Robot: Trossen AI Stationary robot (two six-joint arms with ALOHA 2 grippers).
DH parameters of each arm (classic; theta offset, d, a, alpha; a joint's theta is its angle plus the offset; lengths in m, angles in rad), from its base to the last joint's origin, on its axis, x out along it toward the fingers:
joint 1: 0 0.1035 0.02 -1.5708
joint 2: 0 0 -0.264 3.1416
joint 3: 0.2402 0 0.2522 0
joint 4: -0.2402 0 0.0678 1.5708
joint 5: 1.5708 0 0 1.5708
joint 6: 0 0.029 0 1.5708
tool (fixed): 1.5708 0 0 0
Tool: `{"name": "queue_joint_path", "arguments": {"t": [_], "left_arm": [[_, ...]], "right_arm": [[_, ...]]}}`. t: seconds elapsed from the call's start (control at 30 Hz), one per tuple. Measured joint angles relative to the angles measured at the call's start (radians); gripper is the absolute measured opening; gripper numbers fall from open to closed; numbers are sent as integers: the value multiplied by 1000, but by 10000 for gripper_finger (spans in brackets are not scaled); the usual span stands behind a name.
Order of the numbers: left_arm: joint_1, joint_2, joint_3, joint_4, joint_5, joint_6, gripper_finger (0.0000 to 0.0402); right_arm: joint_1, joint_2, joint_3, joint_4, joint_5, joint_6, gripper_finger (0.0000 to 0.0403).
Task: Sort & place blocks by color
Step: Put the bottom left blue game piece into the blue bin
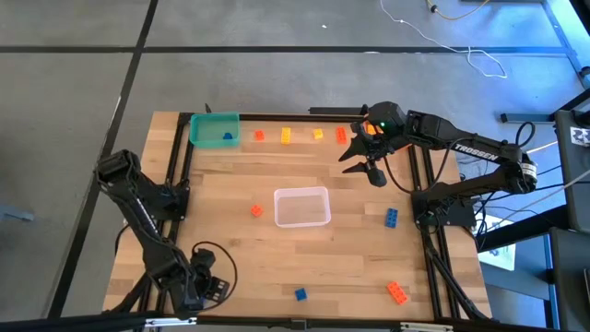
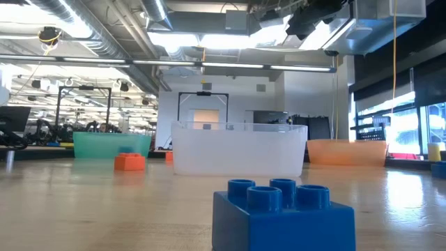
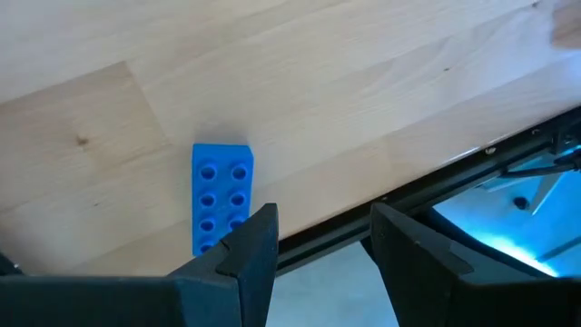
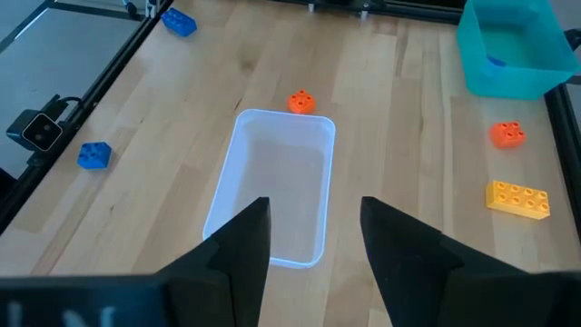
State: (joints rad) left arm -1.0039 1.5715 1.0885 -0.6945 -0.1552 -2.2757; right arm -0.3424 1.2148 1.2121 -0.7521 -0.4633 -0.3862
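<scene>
Your pale wooden surface [image 1: 230, 240] carries studded plastic blocks [image 1: 300, 294] scattered around the clear bin [image 1: 301, 207], plus one blue piece inside the teal bin [image 1: 214, 129]. Only your low view shows the room's ducted ceiling. Both pincers stand released and empty: the left pincer [image 3: 318, 245] at the near edge beside a blue eight-stud brick [image 3: 221, 197], the right pincer [image 4: 313, 241] above the far side.

Left gripper [image 3: 316, 245] folded low, jaws apart, right gripper [image 1: 369, 169] extended, jaws apart
</scene>
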Motion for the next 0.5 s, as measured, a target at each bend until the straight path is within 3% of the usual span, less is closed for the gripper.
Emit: {"name": "queue_joint_path", "arguments": {"t": [0.5], "left_arm": [[0,-1,0,-1,-77,-2,167]], "right_arm": [[0,0,0,0,0,0,173]]}}
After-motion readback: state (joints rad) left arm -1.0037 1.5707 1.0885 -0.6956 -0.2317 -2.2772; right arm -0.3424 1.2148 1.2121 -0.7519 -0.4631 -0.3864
